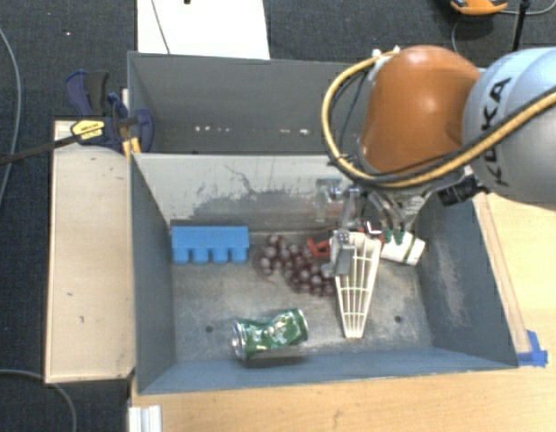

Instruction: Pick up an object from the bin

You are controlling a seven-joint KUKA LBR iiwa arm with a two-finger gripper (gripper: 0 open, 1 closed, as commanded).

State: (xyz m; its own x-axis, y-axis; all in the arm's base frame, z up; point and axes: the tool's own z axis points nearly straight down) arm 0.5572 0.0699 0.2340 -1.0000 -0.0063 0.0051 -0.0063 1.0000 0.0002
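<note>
1. The jaws hang right of the middle of the bin (156,268); whether they are wide or closed cannot be told.
2. A white slotted scoop (357,286) meets them with its upper end, its long axis running toward the near wall.
3. Dark grapes (291,261) lie just beside it.

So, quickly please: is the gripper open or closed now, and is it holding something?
Gripper: cannot be told. It sits at the top end of the white slatted piece, beside the dark grapes.
</note>
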